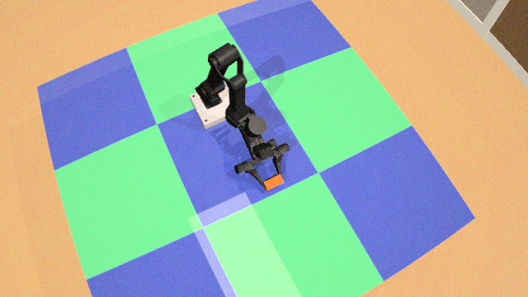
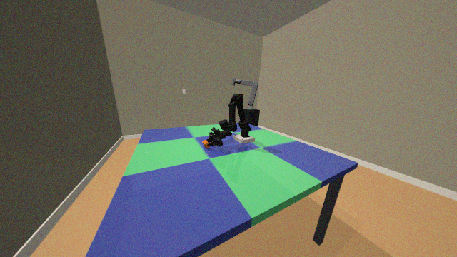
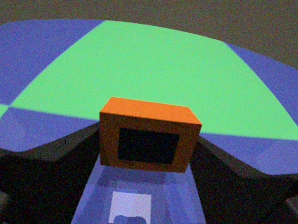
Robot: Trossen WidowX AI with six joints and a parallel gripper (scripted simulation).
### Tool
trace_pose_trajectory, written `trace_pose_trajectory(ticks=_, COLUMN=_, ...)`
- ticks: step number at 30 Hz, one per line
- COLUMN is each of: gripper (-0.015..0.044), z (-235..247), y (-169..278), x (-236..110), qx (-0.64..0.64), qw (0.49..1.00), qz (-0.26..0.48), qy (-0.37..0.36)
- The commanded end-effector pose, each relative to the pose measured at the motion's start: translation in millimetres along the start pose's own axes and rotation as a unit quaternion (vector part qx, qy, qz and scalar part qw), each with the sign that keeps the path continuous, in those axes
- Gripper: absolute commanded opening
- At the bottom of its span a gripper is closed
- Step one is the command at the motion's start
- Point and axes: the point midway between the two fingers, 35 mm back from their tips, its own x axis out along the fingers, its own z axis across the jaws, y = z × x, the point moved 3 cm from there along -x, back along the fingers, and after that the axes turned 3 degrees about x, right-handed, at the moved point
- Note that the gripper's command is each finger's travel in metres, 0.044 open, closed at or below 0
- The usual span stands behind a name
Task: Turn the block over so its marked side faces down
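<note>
Claw [image 1: 272, 178] was clamped fairly wide on the orange block [image 1: 273, 182], dark marked face [image 3: 148, 147] pointing back at the wrist, long axis crossing the fingers.

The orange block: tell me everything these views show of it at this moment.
The orange block is a small matte box. One face carries a dark rectangular marking framed in orange, and that face points back at the wrist camera, not down. The gripper is shut on it, a black finger pressing each side. It sits low over a blue square of the table; whether it touches the surface cannot be told.
</note>
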Motion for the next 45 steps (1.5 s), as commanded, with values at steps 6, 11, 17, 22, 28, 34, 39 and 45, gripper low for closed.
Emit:
trace_pose_trajectory(ticks=6, gripper=0.0289, z=-0.3, y=-0.7, x=0.0, qx=-0.002, qw=1.0, qz=-0.002, qy=0.002)
trace_pose_trajectory(ticks=11, gripper=0.042, z=-0.3, y=-0.7, x=0.0, qx=-0.002, qw=1.0, qz=-0.002, qy=0.002)
trace_pose_trajectory(ticks=17, gripper=0.044, z=-0.3, y=-0.7, x=0.0, qx=-0.002, qw=1.0, qz=-0.002, qy=0.002)
trace_pose_trajectory(ticks=22, gripper=0.044, z=-0.3, y=-0.7, x=0.0, qx=-0.002, qw=1.0, qz=-0.002, qy=0.002)
trace_pose_trajectory(ticks=28, gripper=0.044, z=-0.3, y=-0.7, x=0.0, qx=-0.002, qw=1.0, qz=-0.002, qy=0.002)
trace_pose_trajectory(ticks=34, gripper=0.044, z=-0.3, y=-0.7, x=0.0, qx=-0.002, qw=1.0, qz=-0.002, qy=0.002)
trace_pose_trajectory(ticks=39, gripper=0.044, z=-0.3, y=-0.7, x=0.0, qx=-0.002, qw=1.0, qz=-0.002, qy=0.002)
trace_pose_trajectory(ticks=45, gripper=0.044, z=-0.3, y=-0.7, x=0.0, qx=-0.002, qw=1.0, qz=-0.002, qy=0.002)
